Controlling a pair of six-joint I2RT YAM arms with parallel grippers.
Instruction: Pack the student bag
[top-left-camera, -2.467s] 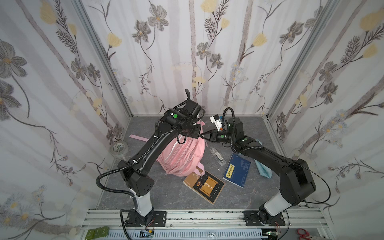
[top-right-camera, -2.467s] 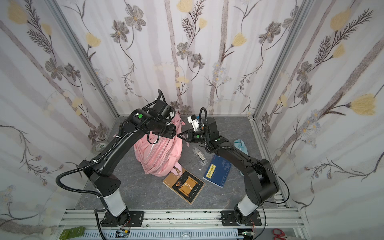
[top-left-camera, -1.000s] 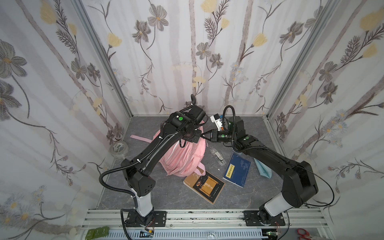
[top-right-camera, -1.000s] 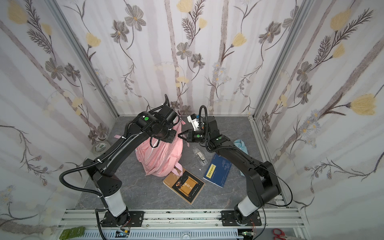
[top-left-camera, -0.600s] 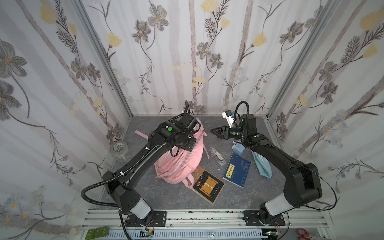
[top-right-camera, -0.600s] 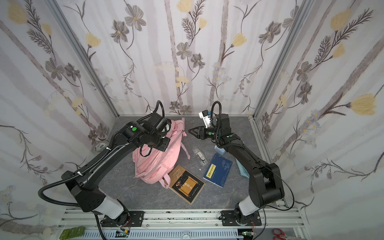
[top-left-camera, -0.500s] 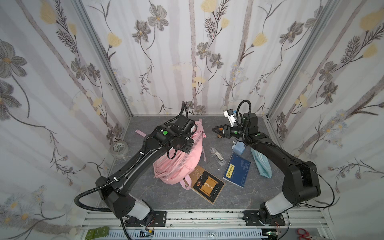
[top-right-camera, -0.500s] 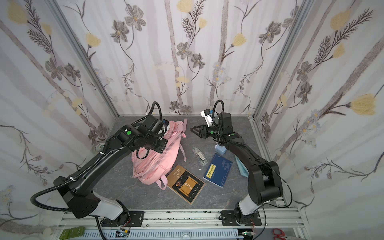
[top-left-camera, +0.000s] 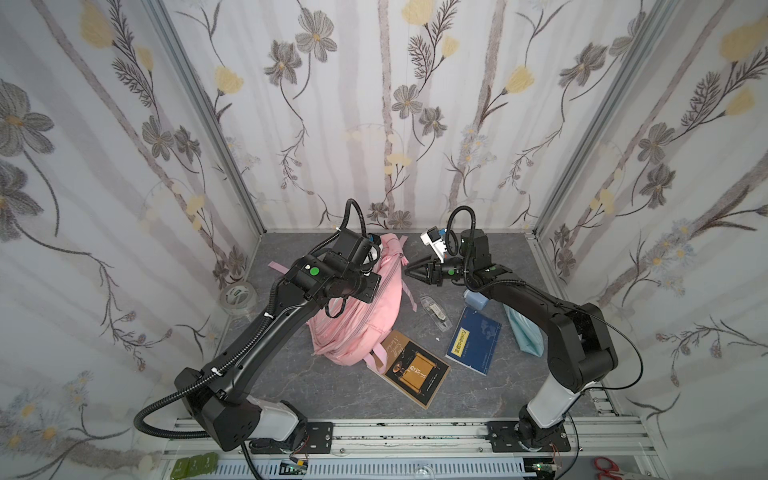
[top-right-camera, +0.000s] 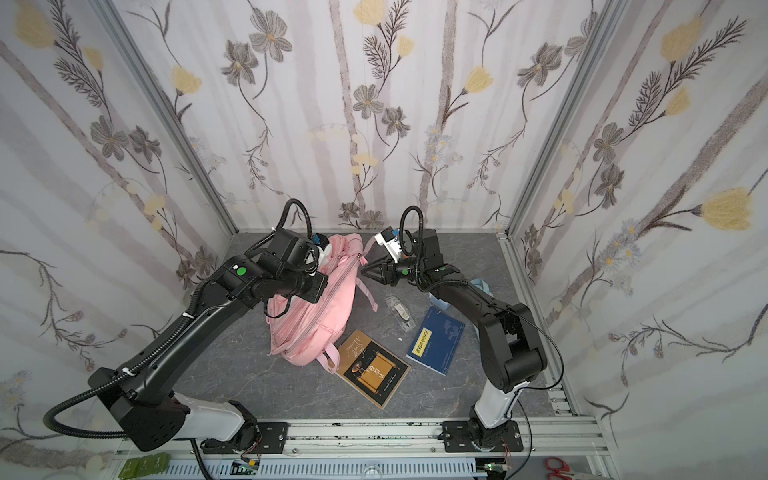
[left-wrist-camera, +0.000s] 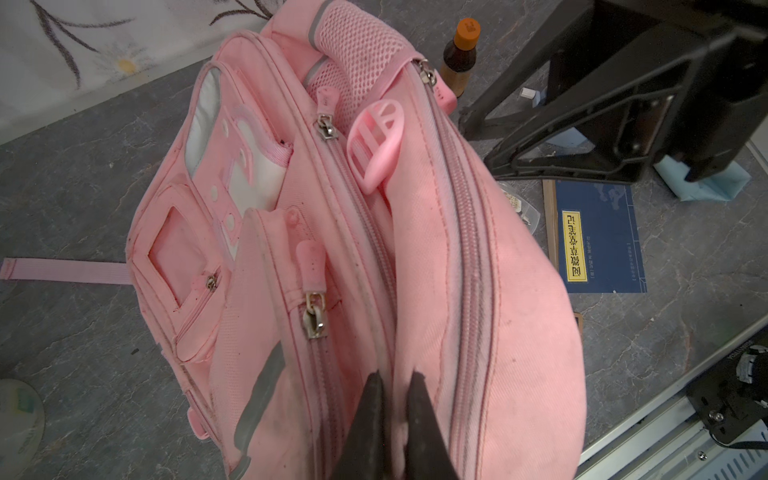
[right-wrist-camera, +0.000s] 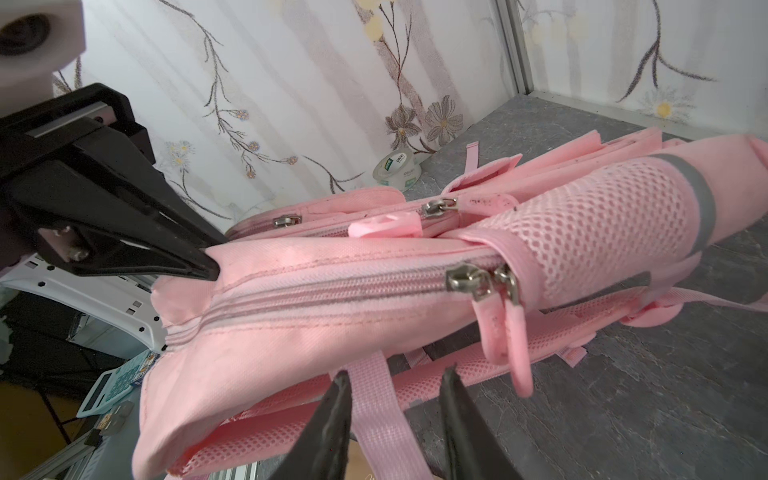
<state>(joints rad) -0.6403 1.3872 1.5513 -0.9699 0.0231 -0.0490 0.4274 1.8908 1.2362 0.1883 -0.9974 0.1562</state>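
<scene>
Our left gripper (left-wrist-camera: 395, 382) is pinching a fold of the backpack (left-wrist-camera: 511, 332) between two zippers (left-wrist-camera: 469, 257). Right gripper (right-wrist-camera: 397, 372) hangs half spread, empty, with the zipper pulls (right-wrist-camera: 482, 282) just past its fingertips (right-wrist-camera: 336, 399). It's soft and floppy, so we'd grab pulls or seams, not loose cloth.

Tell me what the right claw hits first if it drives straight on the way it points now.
The student bag: its pink webbing strap lies right ahead of the open right claw, the zipped side just beyond. Depth is unclear, but nothing else stands between.
</scene>
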